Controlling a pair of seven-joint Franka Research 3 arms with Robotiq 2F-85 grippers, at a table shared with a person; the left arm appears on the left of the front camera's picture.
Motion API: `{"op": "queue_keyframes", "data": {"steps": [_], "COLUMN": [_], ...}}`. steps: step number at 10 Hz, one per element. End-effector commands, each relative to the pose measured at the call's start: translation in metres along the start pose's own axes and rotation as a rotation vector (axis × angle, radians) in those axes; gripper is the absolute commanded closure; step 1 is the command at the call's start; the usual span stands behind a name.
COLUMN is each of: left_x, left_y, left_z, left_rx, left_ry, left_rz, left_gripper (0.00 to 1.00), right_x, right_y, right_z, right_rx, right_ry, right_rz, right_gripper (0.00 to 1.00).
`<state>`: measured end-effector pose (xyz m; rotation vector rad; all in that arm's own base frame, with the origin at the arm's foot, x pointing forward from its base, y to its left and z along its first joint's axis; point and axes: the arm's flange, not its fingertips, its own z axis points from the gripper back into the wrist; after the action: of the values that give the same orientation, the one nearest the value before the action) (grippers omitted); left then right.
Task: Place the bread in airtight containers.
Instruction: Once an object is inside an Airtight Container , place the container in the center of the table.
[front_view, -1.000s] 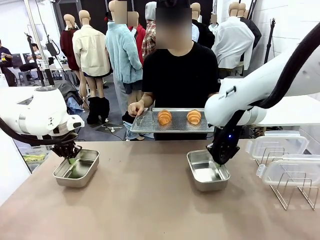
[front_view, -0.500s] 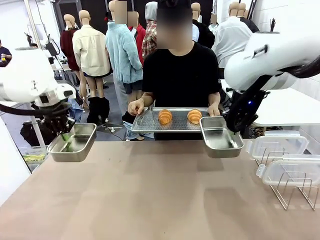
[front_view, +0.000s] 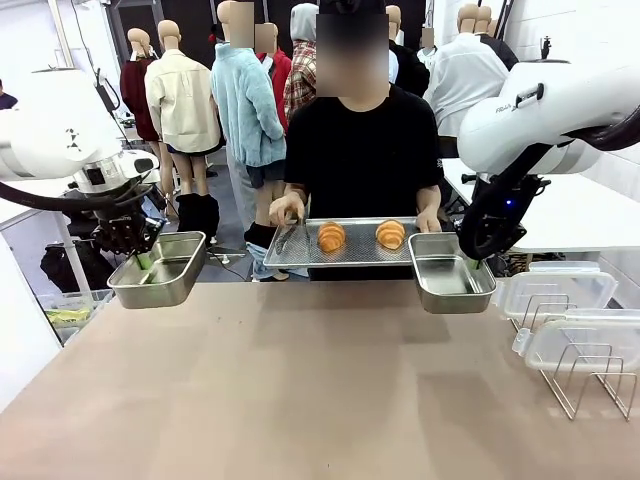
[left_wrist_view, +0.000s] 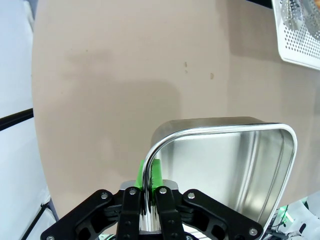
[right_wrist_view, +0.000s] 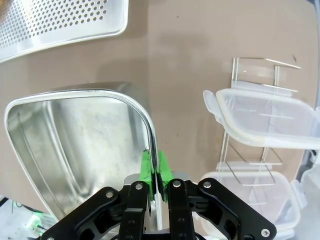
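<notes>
Two golden croissant-shaped pieces of bread (front_view: 331, 237) (front_view: 390, 234) lie on a perforated steel tray (front_view: 300, 254) that a person holds at the table's far edge. My left gripper (front_view: 143, 262) is shut on the rim of an empty steel container (front_view: 160, 269), held in the air at the far left. In the left wrist view that tin (left_wrist_view: 225, 165) hangs above the table with its rim pinched between the left gripper's (left_wrist_view: 148, 175) green pads. My right gripper (front_view: 470, 262) is shut on the rim of the other empty container (front_view: 451, 272), raised beside the tray's right end. The right wrist view shows this tin (right_wrist_view: 75, 145) clamped in the right gripper (right_wrist_view: 155, 172).
Two clear plastic lids (front_view: 555, 292) (front_view: 585, 343) rest on a wire rack (front_view: 585, 385) at the table's right side, also visible in the right wrist view as lids (right_wrist_view: 260, 115) on the rack (right_wrist_view: 250, 165). The person's hand (front_view: 285, 208) holds tongs by the tray's left end. The brown tabletop (front_view: 300, 390) is bare.
Both arms lifted their tins off the table and carried them up toward the far edge, either side of the person's tray. The left tin moved slightly right in the last half second.
</notes>
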<state>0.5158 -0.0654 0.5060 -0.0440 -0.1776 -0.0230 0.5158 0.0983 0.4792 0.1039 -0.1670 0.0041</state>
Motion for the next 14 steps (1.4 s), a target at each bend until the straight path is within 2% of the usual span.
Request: {"op": "queue_keyframes", "data": {"steps": [1,14], "left_x": [-0.0019,-0.0019], "left_y": [0.0041,0.0041], "left_z": [0.0005,0.0005], "left_rx": [0.018,0.018], "left_ry": [-0.024,-0.024], "left_rz": [-0.007,-0.007], "left_gripper": [1.0,1.0], "right_x": [-0.0014,-0.0014], "right_y": [0.0008,0.0008], "right_z": [0.0086,0.0086], "right_rx": [0.002,0.002], "right_ry": [-0.017,-0.017], "right_rz": [0.001,0.001], "right_gripper": [1.0,1.0]}}
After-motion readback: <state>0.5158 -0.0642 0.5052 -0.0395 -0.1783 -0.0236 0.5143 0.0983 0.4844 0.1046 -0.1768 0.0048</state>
